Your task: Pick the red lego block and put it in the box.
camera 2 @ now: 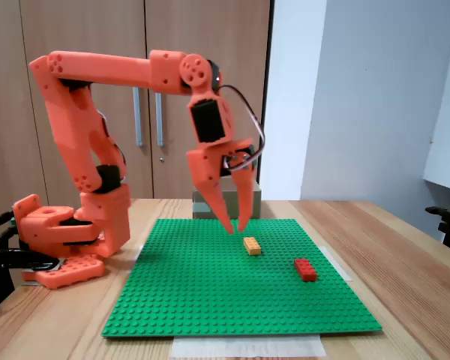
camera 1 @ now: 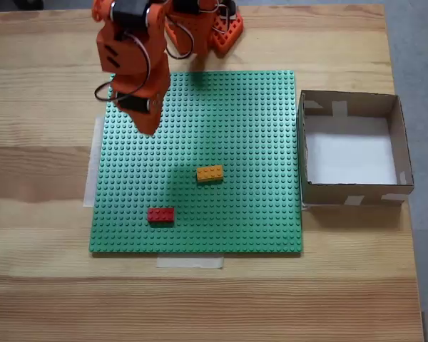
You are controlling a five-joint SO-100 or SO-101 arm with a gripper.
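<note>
The red block [camera 1: 160, 214] lies flat on the green baseplate [camera 1: 250, 128], near the plate's lower edge and left of centre in the top-down fixed view. In the side fixed view the red block [camera 2: 305, 268] sits toward the right of the baseplate [camera 2: 210, 300]. Nothing touches it.

The orange block [camera 1: 210, 173] lies on the same plate, up and to the right of the red one in the top-down view, apart from it. In the side view the orange block [camera 2: 251, 245] is left of and beyond the red block.

The box [camera 1: 404, 153] stands on the counter [camera 1: 43, 285] just beside the right edge of the baseplate in the top-down view. Its white floor is bare.

The arm [camera 2: 105, 71] reaches out from its base [camera 2: 56, 247] over the plate. The gripper [camera 2: 236, 223] points down, above the plate, well apart from the orange block and the red block. The fingers [camera 2: 219, 202] are slightly spread, tips close together, and hold nothing. In the top-down view the gripper [camera 1: 148, 127] is over the plate's upper-left area.
</note>
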